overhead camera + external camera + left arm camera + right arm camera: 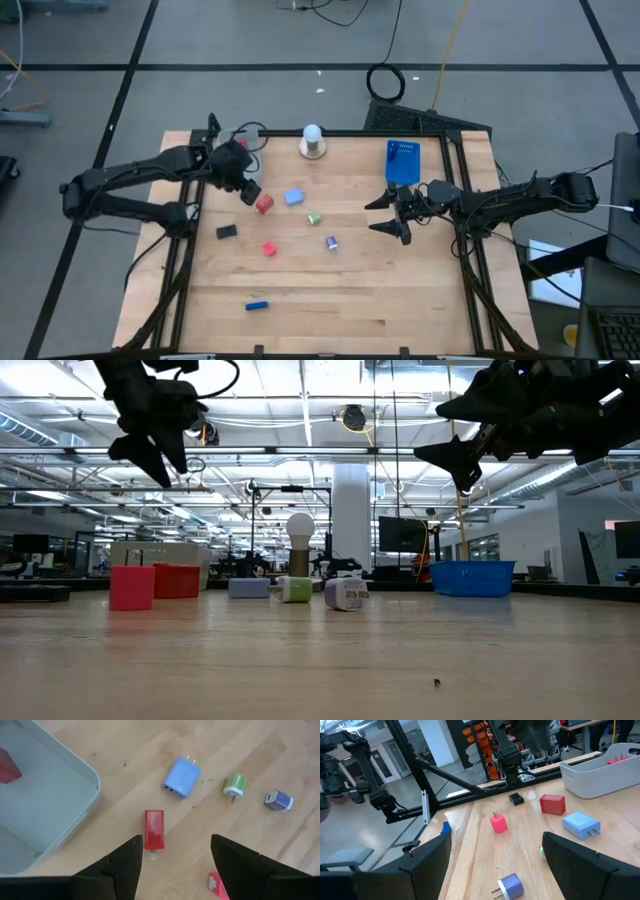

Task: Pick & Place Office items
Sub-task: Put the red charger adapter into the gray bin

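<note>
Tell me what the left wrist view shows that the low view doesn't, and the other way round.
Only the left wrist view shows the grey tray with a red item inside it. Only the low view shows the white ball, the blue tray and the room beyond the table. Both show the red block, the blue charger, the green plug and the purple plug.

A white ball on a round base, a blue tray and a grey tray are seen on the wooden table
</note>
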